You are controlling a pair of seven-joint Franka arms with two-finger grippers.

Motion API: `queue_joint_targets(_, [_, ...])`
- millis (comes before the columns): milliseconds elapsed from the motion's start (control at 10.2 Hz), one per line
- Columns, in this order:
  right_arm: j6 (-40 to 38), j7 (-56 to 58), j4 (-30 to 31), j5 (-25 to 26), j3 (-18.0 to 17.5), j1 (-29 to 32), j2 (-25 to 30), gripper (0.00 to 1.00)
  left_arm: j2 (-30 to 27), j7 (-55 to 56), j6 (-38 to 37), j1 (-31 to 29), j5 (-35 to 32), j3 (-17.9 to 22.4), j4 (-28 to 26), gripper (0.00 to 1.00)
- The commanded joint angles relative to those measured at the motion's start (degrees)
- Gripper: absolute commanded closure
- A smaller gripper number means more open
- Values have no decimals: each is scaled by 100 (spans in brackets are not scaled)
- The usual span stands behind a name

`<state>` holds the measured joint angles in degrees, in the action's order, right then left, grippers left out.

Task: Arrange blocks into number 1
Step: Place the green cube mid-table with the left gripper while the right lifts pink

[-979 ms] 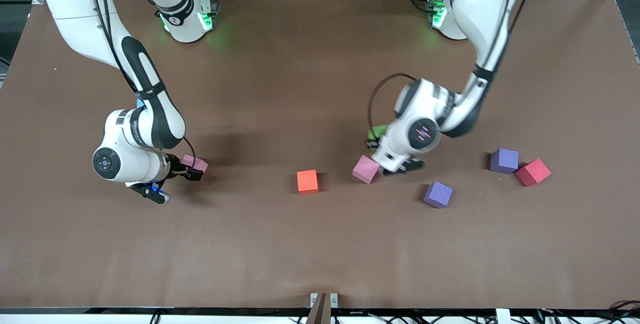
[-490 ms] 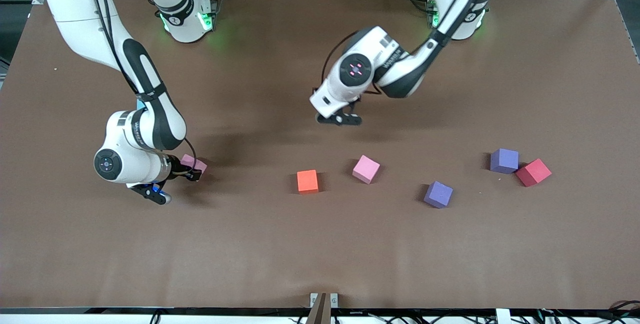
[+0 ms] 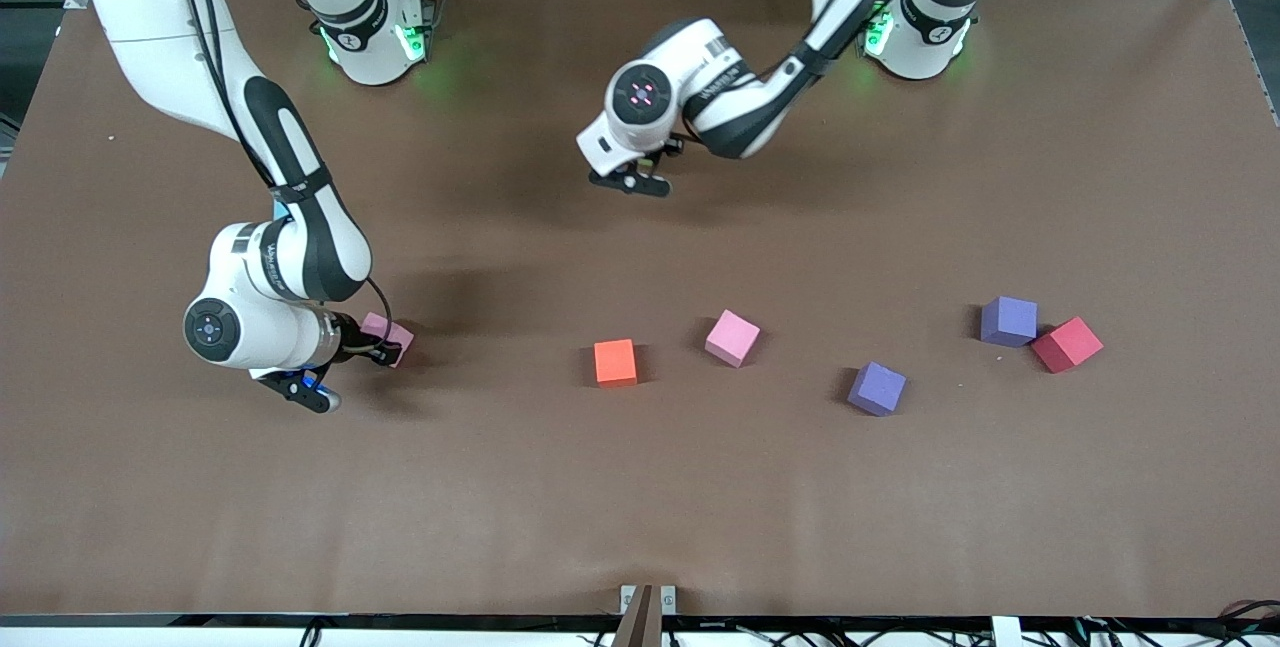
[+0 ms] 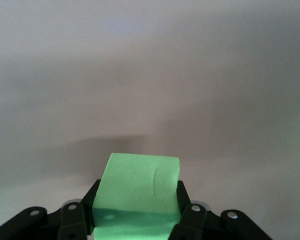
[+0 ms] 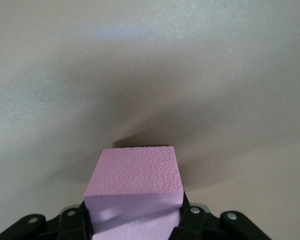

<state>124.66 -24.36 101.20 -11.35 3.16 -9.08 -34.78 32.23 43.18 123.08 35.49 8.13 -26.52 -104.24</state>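
Green block [image 4: 137, 192] clamped in left tool [image 4: 135, 220]; pink block [image 5: 135, 192] clamped in right tool [image 5: 135, 222].

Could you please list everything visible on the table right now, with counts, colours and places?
green block: 1, green, held in the left gripper, up over the table's bare middle.
pink blocks: 2, pink; one in the right gripper at the right arm's end of the table, one loose near the middle.
orange block: 1, orange, on the table beside the loose pink one.
purple blocks: 2, purple; one nearer the front camera, one toward the left arm's end.
red block: 1, red, against the purple block at the left arm's end.
table: 1, brown.
left gripper: 1, black, shut on the green block.
right gripper: 1, black, shut on a pink block, low at the table.
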Motion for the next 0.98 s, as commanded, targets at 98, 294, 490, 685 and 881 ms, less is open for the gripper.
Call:
queue_joint_targets(98, [-187, 159, -4, -113, 1, -138, 628, 39, 335, 497, 146, 459, -109, 50, -8, 100])
queue_joint_targets(294, [-179, 429, -12, 140, 10, -383, 901, 39, 451, 917, 146, 468, -109, 50, -8, 100])
queue_joint_targets(490, [-170, 616, -39, 484, 10, -551, 1008, 39, 460, 1498, 146, 398, -109, 50, -17, 100])
queue_joint_targets(685, [-170, 704, -30, 493, 10, -744, 1165, 39, 530, 1518, 146, 389, -118, 120, -26, 100])
queue_joint_targets(881, [-170, 819, -12, 493, 10, -867, 1228, 39, 644, 1439, 146, 380, -414, 173, -17, 100])
